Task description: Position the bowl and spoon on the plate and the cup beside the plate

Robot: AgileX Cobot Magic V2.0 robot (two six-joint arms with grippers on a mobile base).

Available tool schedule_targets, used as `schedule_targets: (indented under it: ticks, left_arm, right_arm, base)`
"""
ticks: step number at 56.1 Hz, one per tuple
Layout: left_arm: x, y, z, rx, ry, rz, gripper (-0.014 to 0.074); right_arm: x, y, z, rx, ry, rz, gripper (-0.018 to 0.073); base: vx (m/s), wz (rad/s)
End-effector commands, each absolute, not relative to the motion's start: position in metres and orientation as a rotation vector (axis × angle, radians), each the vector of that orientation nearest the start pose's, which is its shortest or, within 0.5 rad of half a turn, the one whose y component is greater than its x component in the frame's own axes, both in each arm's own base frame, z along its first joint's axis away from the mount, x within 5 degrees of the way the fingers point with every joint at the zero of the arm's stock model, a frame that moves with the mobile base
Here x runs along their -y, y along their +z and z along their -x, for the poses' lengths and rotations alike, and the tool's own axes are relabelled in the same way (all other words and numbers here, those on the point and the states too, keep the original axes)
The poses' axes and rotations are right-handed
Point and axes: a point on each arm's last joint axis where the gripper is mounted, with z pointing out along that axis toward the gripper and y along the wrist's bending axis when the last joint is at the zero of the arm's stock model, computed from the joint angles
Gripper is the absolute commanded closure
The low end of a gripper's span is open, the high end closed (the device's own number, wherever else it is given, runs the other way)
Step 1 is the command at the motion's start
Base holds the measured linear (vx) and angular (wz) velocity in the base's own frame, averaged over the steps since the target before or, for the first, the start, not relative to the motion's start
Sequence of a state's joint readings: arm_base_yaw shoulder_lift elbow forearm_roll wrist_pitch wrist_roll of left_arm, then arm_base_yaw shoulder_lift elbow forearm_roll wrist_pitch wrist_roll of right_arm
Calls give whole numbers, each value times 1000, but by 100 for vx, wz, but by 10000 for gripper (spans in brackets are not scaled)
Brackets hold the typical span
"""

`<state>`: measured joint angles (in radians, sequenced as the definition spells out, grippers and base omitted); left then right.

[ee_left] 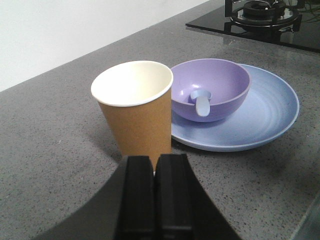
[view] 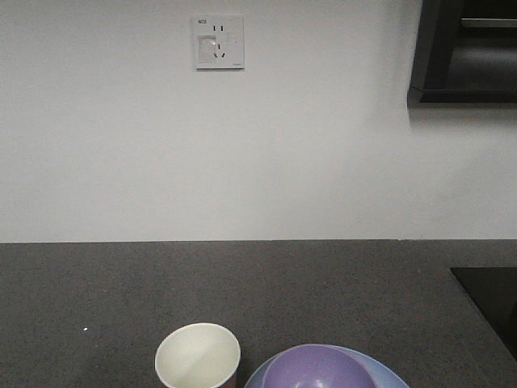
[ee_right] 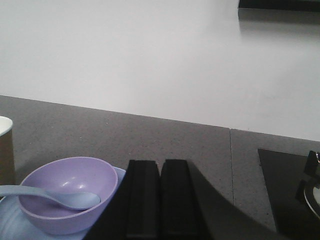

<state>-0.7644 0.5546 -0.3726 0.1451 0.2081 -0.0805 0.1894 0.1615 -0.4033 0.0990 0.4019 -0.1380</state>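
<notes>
The lavender bowl (ee_left: 212, 87) sits on the pale blue plate (ee_left: 270, 115), and the pale spoon (ee_left: 201, 101) lies inside the bowl. The cup (ee_left: 135, 107), brown outside and cream inside, stands upright against the plate's left edge. My left gripper (ee_left: 155, 162) is shut and empty, just short of the cup, above the height of its rim. My right gripper (ee_right: 160, 165) is shut and empty, to the right of the bowl (ee_right: 70, 192) with the spoon (ee_right: 65, 198) in it. In the front view the cup (view: 198, 356), bowl (view: 319, 368) and plate (view: 388, 372) show at the bottom edge.
Everything rests on a dark grey speckled counter (view: 258, 283) against a white wall with a socket (view: 218, 42). A black gas hob (ee_left: 265, 17) lies to the right of the plate. A dark cabinet (view: 464, 52) hangs at the upper right.
</notes>
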Motion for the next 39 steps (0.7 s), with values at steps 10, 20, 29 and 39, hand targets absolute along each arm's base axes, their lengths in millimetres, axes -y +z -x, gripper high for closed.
schedule_targets:
  ticks: [10, 20, 29, 39]
  left_arm:
    - [53, 295, -79, -1544, -368, -575, 597]
    - [24, 264, -72, -1478, -156, -349, 596]
    - [13, 232, -64, -1353, -77, -212, 596]
    - [9, 227, -56, -1319, -33, -190, 596]
  right_arm:
    - [-12, 319, -46, -1525, 126, 213, 568]
    - [-12, 319, -46, -1526, 126, 213, 568]
    - [-12, 319, -46, -1526, 126, 213, 568]
    - [-12, 318, -46, -1528, 126, 213, 568]
  base:
    - [0, 0]
    - [0, 0]
    - [0, 0]
    - [0, 0]
